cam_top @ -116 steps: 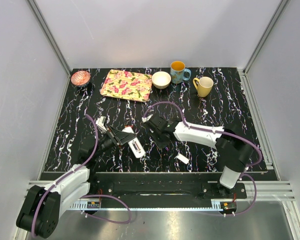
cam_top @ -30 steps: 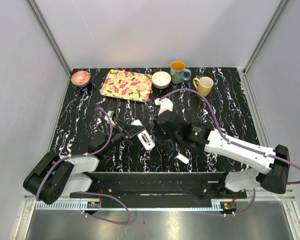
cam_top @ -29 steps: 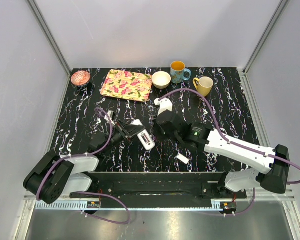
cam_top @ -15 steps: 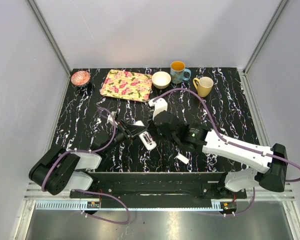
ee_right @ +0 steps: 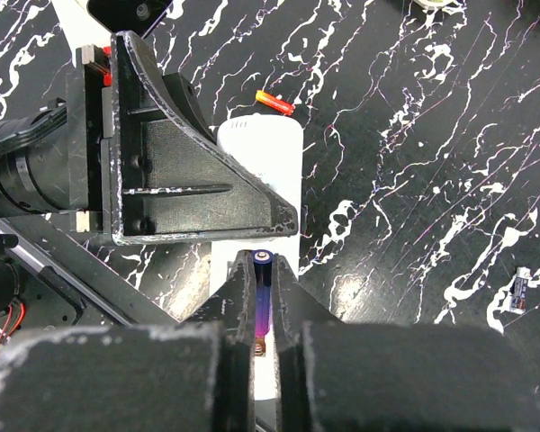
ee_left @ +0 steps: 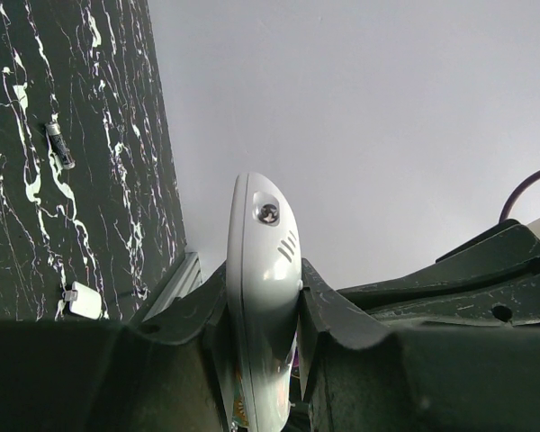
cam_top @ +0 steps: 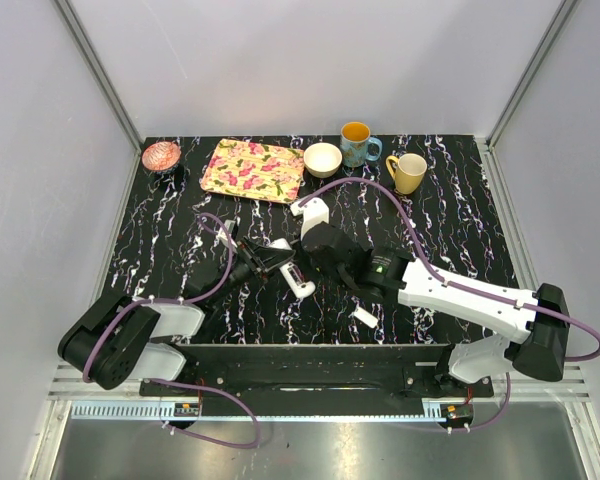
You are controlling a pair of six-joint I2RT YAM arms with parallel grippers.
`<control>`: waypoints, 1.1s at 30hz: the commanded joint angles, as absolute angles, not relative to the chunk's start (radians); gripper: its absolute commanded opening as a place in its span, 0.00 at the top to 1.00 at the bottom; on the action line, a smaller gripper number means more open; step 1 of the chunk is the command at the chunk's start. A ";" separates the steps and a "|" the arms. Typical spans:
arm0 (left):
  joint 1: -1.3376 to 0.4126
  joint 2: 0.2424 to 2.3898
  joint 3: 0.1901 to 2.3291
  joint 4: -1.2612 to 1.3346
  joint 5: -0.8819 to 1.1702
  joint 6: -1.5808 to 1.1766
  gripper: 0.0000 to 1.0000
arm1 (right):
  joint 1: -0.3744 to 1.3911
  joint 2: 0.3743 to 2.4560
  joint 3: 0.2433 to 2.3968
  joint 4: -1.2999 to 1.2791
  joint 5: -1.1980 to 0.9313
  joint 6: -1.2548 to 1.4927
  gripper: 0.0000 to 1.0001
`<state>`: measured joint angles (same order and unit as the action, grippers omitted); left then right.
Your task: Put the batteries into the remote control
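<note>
From above we cannot make out either set of fingertips. The right gripper (cam_top: 308, 262) and its wrist cover the middle of the table (cam_top: 160, 230), but both ends of the remote control (cam_top: 298, 280) show past them.

In the left wrist view the remote control is cut off below, sunk between the dark fingers. The left gripper (ee_left: 263, 283) is clamped on its broad faces.

The right wrist view shows the right gripper pressed together on a battery (ee_right: 263, 279), a slim purple-blue cylinder with a metal tip, just over the white body. We cannot tell whether they touch. A speck (ee_right: 519, 288) at the right edge is too small to identify.

The remote control is smooth, glossy white plastic with a rounded end. The table is black with white marbled veins. A loose battery (ee_right: 274, 103) in a red-orange wrap lies beyond the remote control.
</note>
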<state>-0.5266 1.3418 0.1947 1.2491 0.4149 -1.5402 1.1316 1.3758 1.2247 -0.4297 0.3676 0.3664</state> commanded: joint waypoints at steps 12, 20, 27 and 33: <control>-0.532 1.304 0.258 1.436 0.422 -1.543 1.00 | 1.140 1.390 1.203 -0.423 0.350 0.354 1.00; -0.531 1.258 0.270 1.367 0.425 -1.508 1.00 | 1.140 1.391 1.215 -0.512 0.334 0.353 1.00; -0.531 1.218 0.281 1.321 0.414 -1.482 1.00 | 1.141 1.393 1.201 -0.572 0.288 0.396 1.00; -0.531 1.219 0.304 1.302 0.423 -1.474 1.00 | 1.143 1.404 1.203 -0.581 0.267 0.419 1.00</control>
